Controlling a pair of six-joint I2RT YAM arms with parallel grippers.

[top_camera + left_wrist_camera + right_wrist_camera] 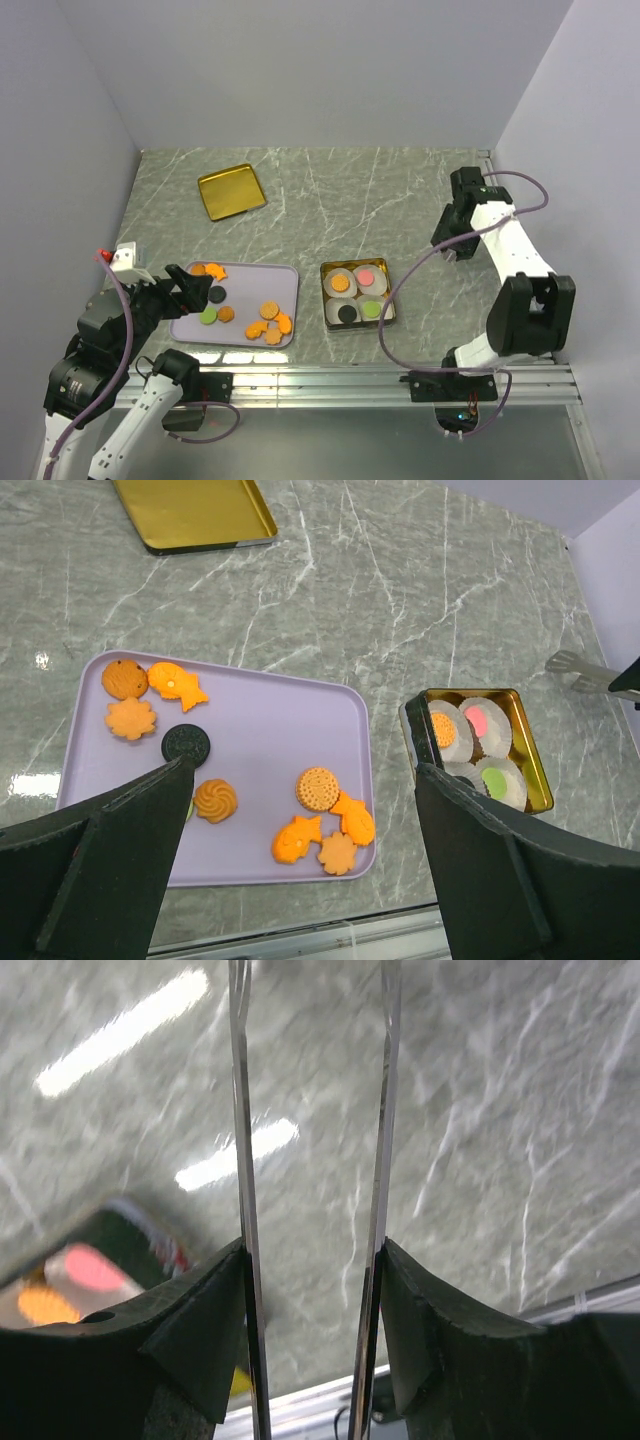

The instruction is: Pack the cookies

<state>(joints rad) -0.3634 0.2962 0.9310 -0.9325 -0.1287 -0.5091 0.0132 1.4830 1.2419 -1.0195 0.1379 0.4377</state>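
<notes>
At near left, left gripper (305,768) hangs over the purple tray (260,720), fingers wide apart, nothing between them. Cookies (318,788) lie flat and scattered on the tray; four more sit in the gold tin (470,692) just to its right. Best pick, I judge: a lone piece such as the black disc (184,743), taken straight down, clear of the tray's raised lip. Right of the tin, right gripper (312,1250) is clamped on thin metal tongs (243,1110) over bare table (400,200). Farther back lies the gold lid (231,190), with open room around it.
</notes>
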